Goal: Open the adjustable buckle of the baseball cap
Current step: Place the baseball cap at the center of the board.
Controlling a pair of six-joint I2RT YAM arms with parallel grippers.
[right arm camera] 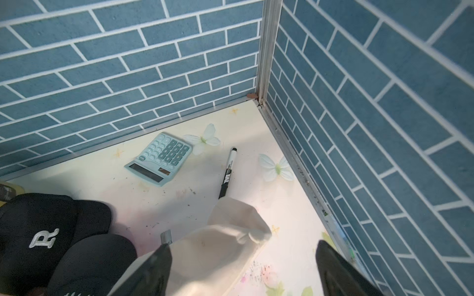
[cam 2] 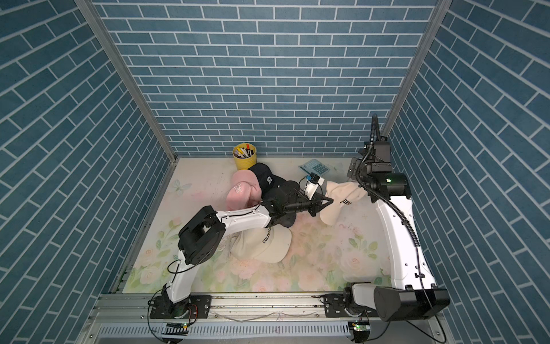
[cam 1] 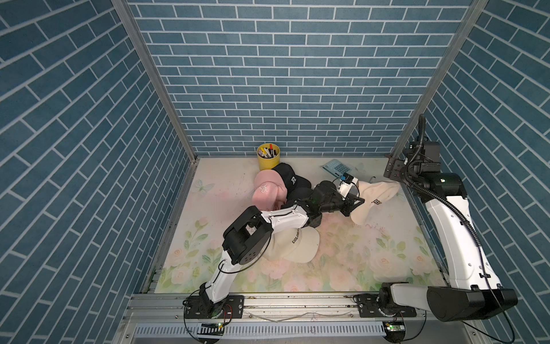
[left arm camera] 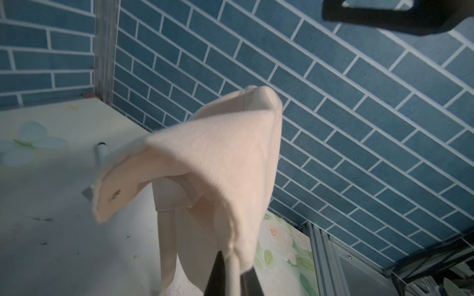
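Note:
The cream baseball cap (cam 1: 373, 198) (cam 2: 342, 199) is at the right middle of the mat, lifted and bunched. My left gripper (cam 1: 355, 203) (left arm camera: 232, 271) reaches across to it and is shut on a cream band at the cap's edge. The cap (left arm camera: 218, 159) hangs folded in front of the left wrist camera, with a loose strap (left arm camera: 166, 243) dangling. A small grey metal buckle (right arm camera: 166, 237) shows at the cap's edge. My right gripper (cam 1: 392, 172) (right arm camera: 243, 269) hovers open above the cap's (right arm camera: 218, 253) far end, its fingers (right arm camera: 154, 269) spread wide and holding nothing.
A pink cap (cam 1: 266, 193), black caps (cam 1: 293, 180) and another cream cap (cam 1: 297, 244) lie under and beside the left arm. A yellow pen cup (cam 1: 268, 155) stands at the back wall. A calculator (right arm camera: 159, 159) and a marker (right arm camera: 228, 173) lie near the back right corner.

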